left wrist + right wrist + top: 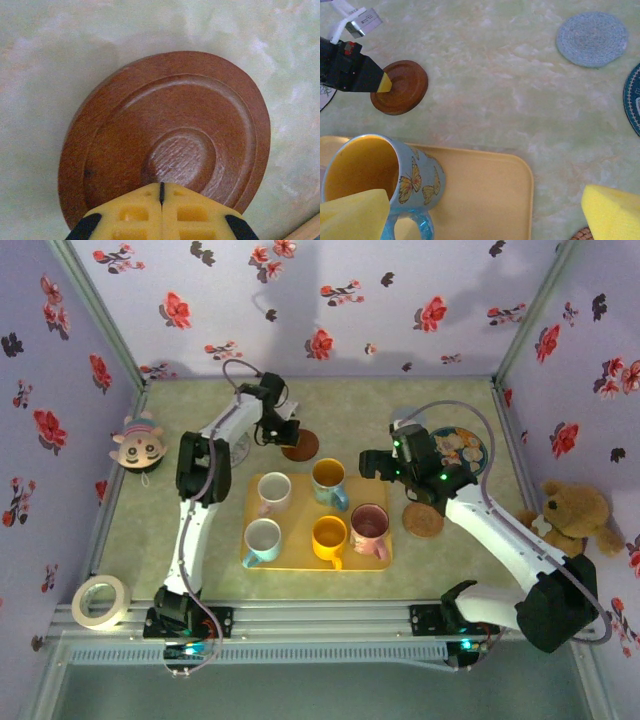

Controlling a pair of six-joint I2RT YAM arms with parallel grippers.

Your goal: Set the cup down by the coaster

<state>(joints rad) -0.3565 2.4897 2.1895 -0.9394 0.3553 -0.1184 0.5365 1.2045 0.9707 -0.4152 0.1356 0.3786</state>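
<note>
The right hand [482, 214] is released: its two yellow fingers [355, 215] stand wide apart at the near edge of the right wrist view. The butterfly cup [380, 170], blue outside and yellow inside, stands upright on the yellow tray [485, 187] just beside one finger. It is not grasped, and contact cannot be confirmed. In the top view this cup occupies the far side of the tray.

The wooden coaster [300, 446] lies flat on the tabletop [400, 400] just beyond the tray's far edge, near the cup but apart from it. The left hand [161, 199] is clenched with nothing between its tips, which sit over the coaster's rim.

Four other cups stand on the tray: white [273, 490], pale blue [262, 538], yellow [329, 536] and pink [369, 525]. A cork mat [423, 519] lies right of the tray, a woven blue mat [592, 39] farther back, and a patterned plate [468, 448] beside it.
</note>
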